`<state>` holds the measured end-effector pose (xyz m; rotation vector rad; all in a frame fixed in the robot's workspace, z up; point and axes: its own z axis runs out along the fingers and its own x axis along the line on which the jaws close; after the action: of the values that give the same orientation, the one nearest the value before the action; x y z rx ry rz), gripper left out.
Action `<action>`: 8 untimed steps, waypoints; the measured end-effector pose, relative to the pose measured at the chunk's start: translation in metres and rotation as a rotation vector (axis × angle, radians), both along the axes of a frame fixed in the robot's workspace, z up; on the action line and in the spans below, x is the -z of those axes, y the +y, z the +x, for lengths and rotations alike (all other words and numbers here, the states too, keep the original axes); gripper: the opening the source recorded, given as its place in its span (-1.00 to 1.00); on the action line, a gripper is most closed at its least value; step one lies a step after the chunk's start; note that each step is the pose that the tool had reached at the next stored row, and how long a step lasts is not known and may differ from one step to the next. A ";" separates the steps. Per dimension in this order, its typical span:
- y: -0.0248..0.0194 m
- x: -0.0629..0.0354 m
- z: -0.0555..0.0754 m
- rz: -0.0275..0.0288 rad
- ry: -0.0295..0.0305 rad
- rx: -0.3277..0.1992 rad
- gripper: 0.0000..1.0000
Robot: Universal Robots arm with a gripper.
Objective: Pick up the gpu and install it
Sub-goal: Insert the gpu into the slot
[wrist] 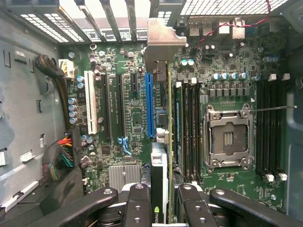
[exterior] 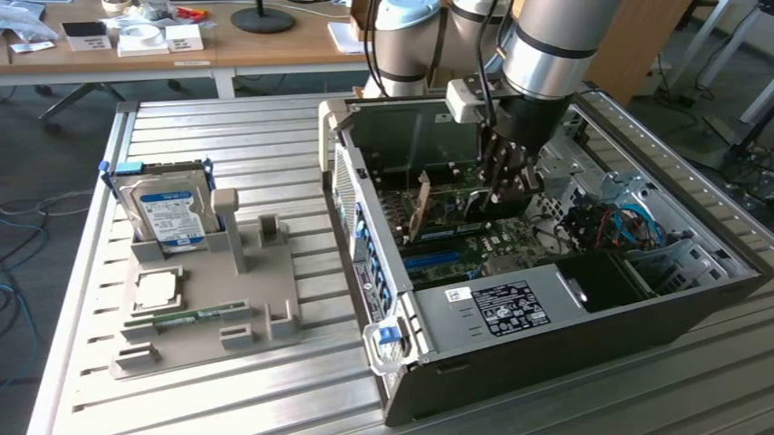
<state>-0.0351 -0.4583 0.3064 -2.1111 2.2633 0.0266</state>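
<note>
My gripper point(exterior: 502, 177) is down inside the open computer case point(exterior: 520, 362), shut on the gpu point(exterior: 508, 201). In the wrist view the gpu point(wrist: 164, 156) is a thin dark card seen edge-on between my black fingers point(wrist: 137, 203). Its silver bracket point(wrist: 161, 42) faces the case's rear slot openings. The card stands upright over the motherboard point(wrist: 128, 118), just beside the long blue slot point(wrist: 149, 104). Whether its edge sits in a slot I cannot tell.
On the metal table a grey holder point(exterior: 242, 299) carries a blue-labelled hard drive point(exterior: 169, 213), a processor chip point(exterior: 158, 290) and a green memory stick point(exterior: 194, 317). Inside the case are the empty processor socket point(wrist: 227, 137), memory slots point(wrist: 189, 127) and cable bundles point(wrist: 61, 156).
</note>
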 end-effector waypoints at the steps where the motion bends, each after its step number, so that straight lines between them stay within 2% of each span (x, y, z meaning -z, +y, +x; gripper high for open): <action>1: 0.0000 0.0000 0.000 0.0000 0.0000 0.000 -0.47; 8: 0.0000 0.0060 0.000 0.0001 0.0000 0.000 -0.47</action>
<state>-0.0351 -0.4583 0.3005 -2.1110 2.2633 0.0266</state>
